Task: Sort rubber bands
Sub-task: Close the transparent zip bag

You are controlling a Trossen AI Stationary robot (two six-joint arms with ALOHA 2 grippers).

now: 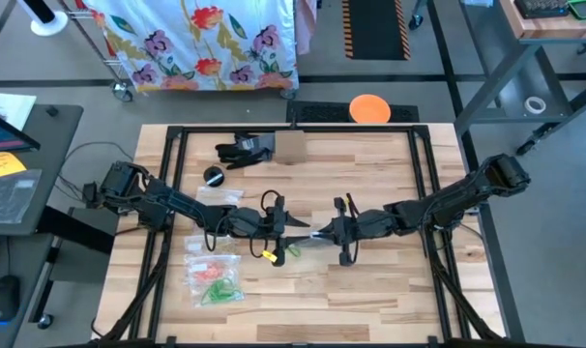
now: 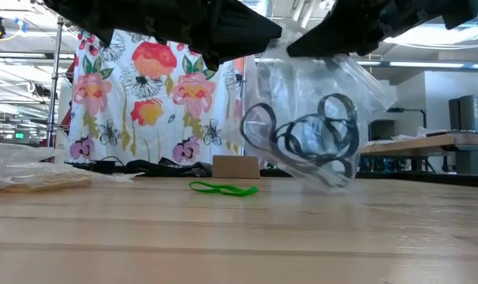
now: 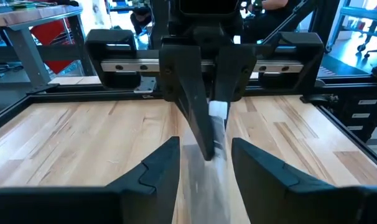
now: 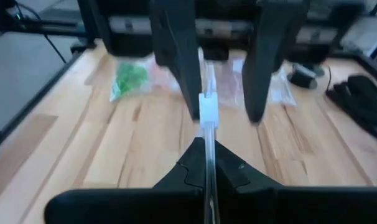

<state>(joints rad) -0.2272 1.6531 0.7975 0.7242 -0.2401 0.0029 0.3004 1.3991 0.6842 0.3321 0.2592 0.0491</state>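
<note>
A clear zip bag (image 2: 314,134) with several black rubber bands (image 2: 302,138) inside hangs between my two grippers over the middle of the table. My right gripper (image 4: 207,158) is shut on the bag's top edge. My left gripper (image 3: 204,165) faces it, open, one finger on each side of that edge. In the high view, the left gripper (image 1: 295,224) and the right gripper (image 1: 320,233) meet tip to tip. A green rubber band (image 2: 223,188) lies flat on the table below them. My left gripper is open around the bag's top edge; whether a finger (image 4: 179,68) touches it I cannot tell. My right gripper pinches the bag's white zip edge (image 4: 208,127) between its two fingers, coming nearly level from the table's right. The bag hangs tilted below; whether its lowest corner (image 2: 334,183) touches the table I cannot tell.
Clear bags holding green and red bands (image 1: 214,275) lie at the near left, and more clear bags (image 1: 216,196) lie under my left arm. A cardboard box (image 1: 289,147), a black glove-like object (image 1: 245,148) and a small black round thing (image 1: 213,176) sit at the far side.
</note>
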